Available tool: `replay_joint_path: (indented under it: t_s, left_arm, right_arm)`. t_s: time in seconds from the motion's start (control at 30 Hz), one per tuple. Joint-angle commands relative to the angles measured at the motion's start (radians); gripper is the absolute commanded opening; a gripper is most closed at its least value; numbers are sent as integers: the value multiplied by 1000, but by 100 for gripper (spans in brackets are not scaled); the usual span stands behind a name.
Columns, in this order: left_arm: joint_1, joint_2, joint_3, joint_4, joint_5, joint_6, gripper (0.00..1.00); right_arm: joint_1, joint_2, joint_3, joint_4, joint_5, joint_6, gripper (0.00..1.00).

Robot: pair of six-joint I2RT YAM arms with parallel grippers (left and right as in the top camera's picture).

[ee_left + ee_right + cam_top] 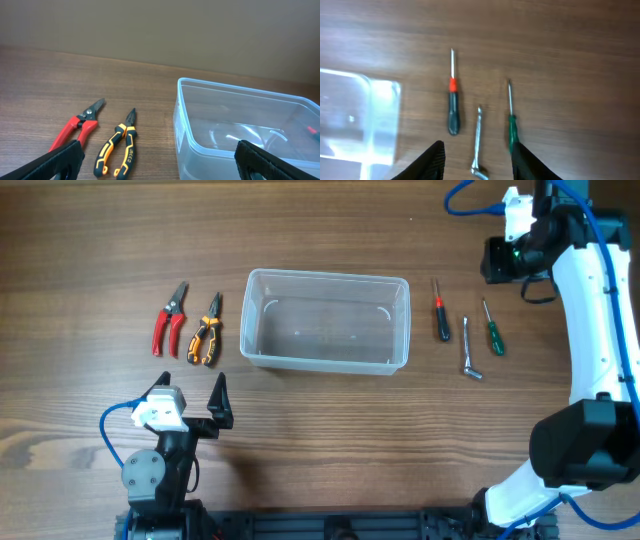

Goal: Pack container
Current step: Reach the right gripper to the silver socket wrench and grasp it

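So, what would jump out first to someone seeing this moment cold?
The clear rectangular plastic tub sits empty in the middle of the overhead view. Left of it lie red-handled snips and orange-and-black pliers; right of it, a red-and-black screwdriver, a bent metal wrench and a green screwdriver. The left gripper and right gripper are both open, holding nothing.

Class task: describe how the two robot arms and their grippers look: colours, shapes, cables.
The right arm has white shells between bulky black joints, a blue cable and a small green light. The left arm is mostly black, with a round grey joint, a white block and a looping blue cable. The left gripper and right gripper have black tapered fingers.
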Motion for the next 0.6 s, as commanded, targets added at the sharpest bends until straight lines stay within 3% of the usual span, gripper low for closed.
replay_joint_path:
  t_s: [0.0, 0.13, 0.57]
  left_arm:
    - [-6, -9, -5, 2, -2, 18, 100]
    - [-6, -9, -5, 2, -2, 18, 100]
    - [-6, -9, -5, 2, -2, 18, 100]
  right_arm:
    - [-2, 31, -82, 4, 63, -20, 43]
    - [-1, 72, -145, 4, 63, -17, 29]
    - [-2, 202, -163, -5, 35, 8, 27]
